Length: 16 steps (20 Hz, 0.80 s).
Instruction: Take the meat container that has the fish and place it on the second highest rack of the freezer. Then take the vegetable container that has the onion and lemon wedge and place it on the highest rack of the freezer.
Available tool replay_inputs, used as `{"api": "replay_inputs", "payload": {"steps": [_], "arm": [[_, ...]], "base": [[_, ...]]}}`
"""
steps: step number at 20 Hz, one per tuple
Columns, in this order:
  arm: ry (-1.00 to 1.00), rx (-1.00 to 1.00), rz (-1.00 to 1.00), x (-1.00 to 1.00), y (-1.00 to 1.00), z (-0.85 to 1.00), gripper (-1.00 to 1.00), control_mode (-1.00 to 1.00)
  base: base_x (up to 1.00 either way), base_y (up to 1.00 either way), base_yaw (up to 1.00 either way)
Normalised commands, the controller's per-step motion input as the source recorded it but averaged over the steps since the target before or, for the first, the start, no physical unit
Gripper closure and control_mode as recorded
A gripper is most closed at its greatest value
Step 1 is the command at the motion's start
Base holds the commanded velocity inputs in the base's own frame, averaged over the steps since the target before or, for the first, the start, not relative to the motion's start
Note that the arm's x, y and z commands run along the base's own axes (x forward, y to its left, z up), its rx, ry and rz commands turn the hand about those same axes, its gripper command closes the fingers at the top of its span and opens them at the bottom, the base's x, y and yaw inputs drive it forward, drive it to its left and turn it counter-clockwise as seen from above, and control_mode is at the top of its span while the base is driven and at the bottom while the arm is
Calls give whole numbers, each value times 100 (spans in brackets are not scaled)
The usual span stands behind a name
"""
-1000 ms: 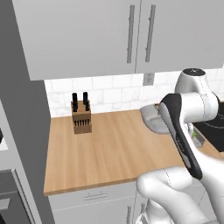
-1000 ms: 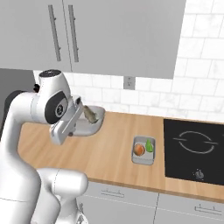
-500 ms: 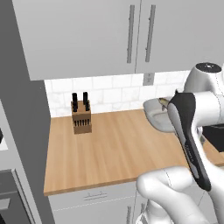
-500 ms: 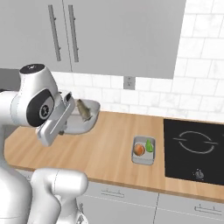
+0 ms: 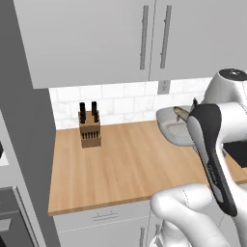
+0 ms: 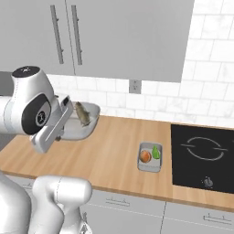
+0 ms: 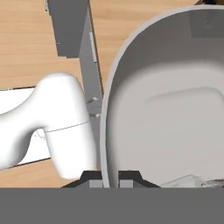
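- We are holding the meat container by its rim: in the hand view the gripper has its two dark tips pressed together on the grey wall of the tray, one tip on each side, jaws nearly closed on that thin edge.
- The container is hanging above the wooden counter, lifted clear of it and tilted, with the fish lying inside near the raised far end; in the left base view the tray is sitting just behind the arm's dark forearm.
- The relation we are watching is this: the tray is held by its long side and reaching out to both sides of the pincer, so most of its weight is lying beyond the grip, and the fish could slide if we tip it further.
- The tall grey panel at the left edge of the left base view is probably the oven cabinet's side, but we cannot tell for sure; the freezer racks are not visible.
- We judge the carry will be swinging leftward, long end leading.
- The vegetable container, with the onion and lemon wedge, is resting on the counter beside the cooktop, well apart from the pincer.
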Motion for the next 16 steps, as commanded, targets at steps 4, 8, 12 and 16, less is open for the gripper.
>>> {"api": "replay_inputs", "payload": {"steps": [4,8,12,16], "arm": [[-1,1,0,-40,0,0,100,-100],[0,0,0,-34,0,0,100,-100],[0,0,0,-11,0,0,100,100],[0,0,0,0,0,0,100,100]], "base": [[0,0,0],[0,0,0],[-28,0,0],[-100,0,12]]}}
